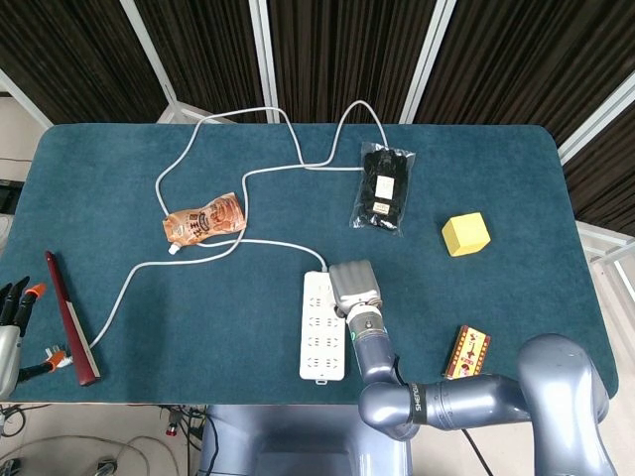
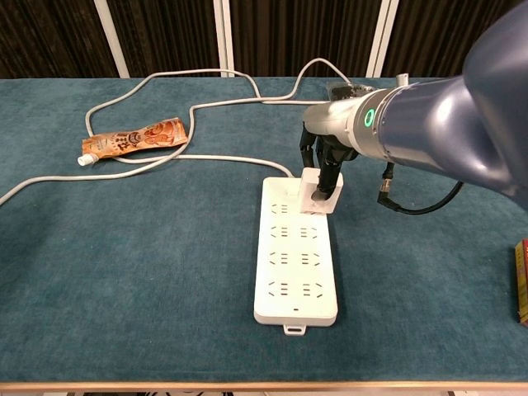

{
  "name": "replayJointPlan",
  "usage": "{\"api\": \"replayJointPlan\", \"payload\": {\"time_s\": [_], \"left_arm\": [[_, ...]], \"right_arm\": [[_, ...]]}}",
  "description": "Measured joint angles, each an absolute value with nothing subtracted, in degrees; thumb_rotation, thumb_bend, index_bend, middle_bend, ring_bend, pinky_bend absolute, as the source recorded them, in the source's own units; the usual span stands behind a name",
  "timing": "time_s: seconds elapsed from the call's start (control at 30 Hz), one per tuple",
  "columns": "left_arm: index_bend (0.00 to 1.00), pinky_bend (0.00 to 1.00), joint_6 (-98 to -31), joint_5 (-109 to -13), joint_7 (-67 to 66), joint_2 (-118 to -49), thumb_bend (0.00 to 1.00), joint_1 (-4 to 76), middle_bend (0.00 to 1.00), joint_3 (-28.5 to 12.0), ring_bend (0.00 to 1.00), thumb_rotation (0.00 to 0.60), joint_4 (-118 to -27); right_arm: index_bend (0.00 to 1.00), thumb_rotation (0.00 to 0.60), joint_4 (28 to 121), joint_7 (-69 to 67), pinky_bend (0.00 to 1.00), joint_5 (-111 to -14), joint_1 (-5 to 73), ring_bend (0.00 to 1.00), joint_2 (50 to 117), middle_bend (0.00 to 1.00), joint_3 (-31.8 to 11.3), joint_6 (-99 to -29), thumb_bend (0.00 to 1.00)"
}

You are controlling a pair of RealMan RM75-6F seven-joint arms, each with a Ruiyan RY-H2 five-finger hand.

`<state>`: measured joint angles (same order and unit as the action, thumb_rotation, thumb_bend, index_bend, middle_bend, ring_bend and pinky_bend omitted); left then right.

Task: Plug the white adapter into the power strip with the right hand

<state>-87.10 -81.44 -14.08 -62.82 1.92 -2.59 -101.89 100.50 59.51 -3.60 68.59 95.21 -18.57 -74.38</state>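
The white power strip (image 2: 295,256) lies lengthwise near the table's front edge, and in the head view the power strip (image 1: 322,327) shows left of my right forearm. The white adapter (image 2: 325,198) sits on the strip's far right socket. My right hand (image 2: 327,155) comes down on it from above, dark fingers gripping its top. In the head view my right hand (image 1: 354,286) hides the adapter. My left hand (image 1: 12,309) hangs at the table's left front edge, fingers extended, holding nothing that I can see.
The strip's white cable (image 1: 213,248) loops over the left and back of the table. An orange pouch (image 1: 204,219), a black packet (image 1: 382,188), a yellow block (image 1: 465,234), a patterned box (image 1: 467,351) and a dark red stick (image 1: 69,317) lie around.
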Motion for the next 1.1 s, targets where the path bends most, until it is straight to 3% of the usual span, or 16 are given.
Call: {"api": "replayJointPlan", "payload": {"time_s": [1.1], "left_arm": [[0.12,0.00,-86.79,-81.19,-13.69,-62.53,0.10,2.01,0.00,-2.58,0.00,0.600,-101.99]], "right_arm": [[0.82,0.600,98.30,60.20,1.00,-4.35,68.26,1.00,98.52,0.76,-18.55,-74.13,0.70]]}}
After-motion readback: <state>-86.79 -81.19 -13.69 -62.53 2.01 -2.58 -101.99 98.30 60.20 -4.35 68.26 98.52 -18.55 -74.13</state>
